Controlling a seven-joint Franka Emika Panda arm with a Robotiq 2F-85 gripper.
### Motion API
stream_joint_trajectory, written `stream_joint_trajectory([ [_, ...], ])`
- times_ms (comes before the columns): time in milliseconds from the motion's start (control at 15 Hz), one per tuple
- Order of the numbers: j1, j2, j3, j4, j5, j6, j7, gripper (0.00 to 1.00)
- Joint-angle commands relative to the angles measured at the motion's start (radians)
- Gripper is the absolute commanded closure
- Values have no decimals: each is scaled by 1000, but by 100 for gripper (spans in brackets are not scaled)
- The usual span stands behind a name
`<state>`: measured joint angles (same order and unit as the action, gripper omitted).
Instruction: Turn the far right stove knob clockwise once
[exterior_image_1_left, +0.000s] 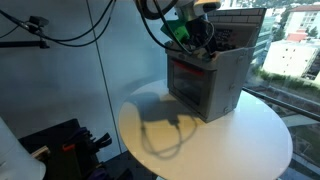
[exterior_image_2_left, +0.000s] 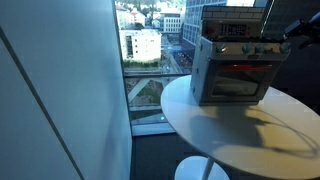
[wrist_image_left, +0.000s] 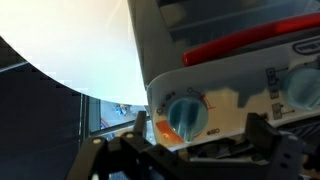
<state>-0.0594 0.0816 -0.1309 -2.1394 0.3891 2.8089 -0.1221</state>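
The stove (exterior_image_1_left: 212, 82) stands on the round white surface (exterior_image_1_left: 200, 150), in the upper middle of the frame in an exterior view. In an exterior view it sits right of centre (exterior_image_2_left: 235, 70) near the back edge of the surface (exterior_image_2_left: 230, 135). Its front window is dark, and a row of knobs runs above the window.

The pincer (exterior_image_1_left: 186, 32) hangs at the upper front corner of the stove, in the top centre of the frame. In an exterior view it enters from the right edge (exterior_image_2_left: 296, 34), level with the knob row.

In the wrist view the pincer (wrist_image_left: 200, 138) fills the bottom of the frame. Its dark fingers (wrist_image_left: 140, 145) are spread apart, so it is open and holds nothing. A blue knob (wrist_image_left: 187, 116) on the pale control panel lies between and just above the fingers. Whether they touch it cannot be told. A second blue knob (wrist_image_left: 305, 90) is cut off at the right edge. A red bar (wrist_image_left: 240, 48) crosses the stove higher up.

Through the window (exterior_image_2_left: 145, 45) at the upper centre, city buildings show.
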Motion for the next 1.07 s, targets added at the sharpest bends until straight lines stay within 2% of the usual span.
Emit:
stream_joint_trajectory([
  [0, -4, 28, 12, 38, 37, 3, -38, 1],
  [67, -4, 30, 14, 39, 36, 2, -38, 11],
  [133, -5, 32, 16, 42, 34, 3, -37, 15],
  [200, -5, 34, 17, 44, 34, 3, -38, 23],
  [467, -7, 38, 20, 48, 32, 5, -38, 38],
  [533, -8, 37, 20, 48, 31, 5, -39, 50],
  [600, -8, 37, 19, 47, 29, 7, -38, 51],
  [667, -11, 36, 18, 46, 28, 8, -37, 59],
  [733, -15, 35, 16, 45, 26, 9, -37, 62],
  [800, -17, 34, 15, 44, 23, 11, -34, 76],
  [1000, -20, 33, 13, 45, 17, 13, -28, 94],
])
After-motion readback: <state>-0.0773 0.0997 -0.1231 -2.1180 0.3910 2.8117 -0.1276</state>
